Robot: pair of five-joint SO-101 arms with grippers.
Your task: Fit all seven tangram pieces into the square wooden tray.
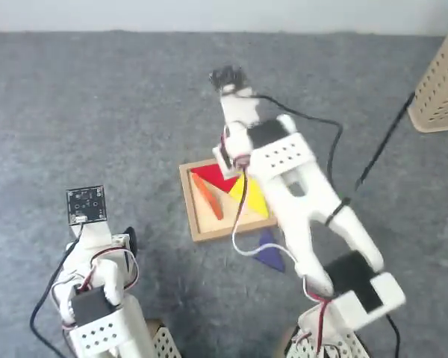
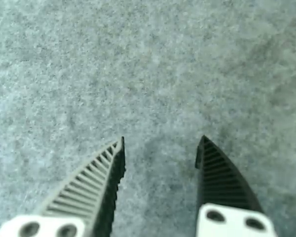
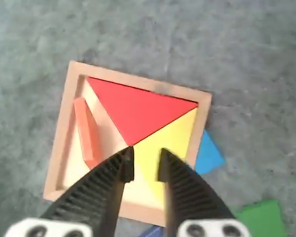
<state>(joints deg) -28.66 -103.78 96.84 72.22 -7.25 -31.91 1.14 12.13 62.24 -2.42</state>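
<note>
Tray [image 1: 188, 195] mid-table; red triangle [image 3: 138, 108], yellow triangle [image 3: 173, 139], orange piece [image 3: 86, 133] inside. Right gripper [image 3: 145, 160] above yellow triangle, fingers narrowly apart. Purple triangle [image 1: 270, 254] at tray's 5 o'clock. Left gripper [image 2: 160, 148] at tray's 8 o'clock, fingers wide apart.

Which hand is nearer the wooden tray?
Right. The right hand hangs over the wooden tray, above the yellow triangle; the left hand is over grey carpet, off to the side.

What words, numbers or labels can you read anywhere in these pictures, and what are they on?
None can be read.
The wooden tray, red triangle, yellow triangle and orange piece carry no print.
Marks on the small black circuit board are too small to read.
</note>
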